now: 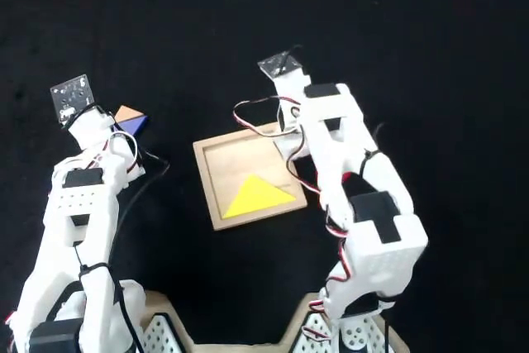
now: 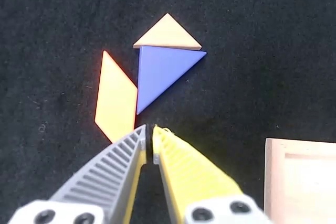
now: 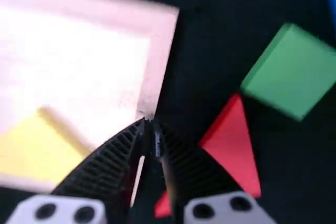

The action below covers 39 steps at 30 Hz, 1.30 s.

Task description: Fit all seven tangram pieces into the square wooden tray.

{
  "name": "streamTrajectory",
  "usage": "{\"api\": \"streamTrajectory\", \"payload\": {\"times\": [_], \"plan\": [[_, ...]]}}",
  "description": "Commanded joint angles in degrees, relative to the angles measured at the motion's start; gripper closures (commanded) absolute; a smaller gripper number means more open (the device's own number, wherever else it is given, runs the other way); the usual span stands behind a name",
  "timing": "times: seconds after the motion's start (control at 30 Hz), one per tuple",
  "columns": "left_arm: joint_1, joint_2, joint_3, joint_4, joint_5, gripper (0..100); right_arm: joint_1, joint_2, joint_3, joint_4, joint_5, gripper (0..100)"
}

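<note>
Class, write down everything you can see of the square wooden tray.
The tray is a shallow square of pale wood, with a raised rim around a smooth sunken floor. It lies flat on the black table, turned slightly askew. One yellow triangle rests inside along the near rim, and the rest of the floor is bare. The right gripper, shut, hangs at a rim edge; contact cannot be told.

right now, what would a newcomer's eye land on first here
The bright yellow triangle lies alone in the wooden tray. On the left arm's side, a blue triangle, a tan triangle against it and an orange parallelogram lie ahead of the shut left gripper. The right gripper, also shut, hangs at the tray's edge beside a red triangle and a green square.
</note>
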<state>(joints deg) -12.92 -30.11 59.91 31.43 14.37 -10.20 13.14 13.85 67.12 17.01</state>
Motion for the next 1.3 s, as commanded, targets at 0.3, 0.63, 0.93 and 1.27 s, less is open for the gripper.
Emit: {"api": "streamTrajectory", "payload": {"times": [0.3,0.63,0.93,1.27], "plan": [[-0.75,-0.18,-2.95,-0.97,0.62,97,6.51,-36.18,24.57,-4.75,-1.67,96.8],[-0.75,-0.18,-2.86,-0.79,0.62,97,7.82,-18.42,16.22,-2.55,-12.04,76.7],[-0.75,-0.18,-2.86,-1.05,0.44,97,8.88,-8.75,9.98,-2.46,-11.78,72.7],[-0.75,-0.18,-2.95,-1.05,0.35,97,11.6,-3.3,9.45,-3.08,-11.16,72.8]]}}
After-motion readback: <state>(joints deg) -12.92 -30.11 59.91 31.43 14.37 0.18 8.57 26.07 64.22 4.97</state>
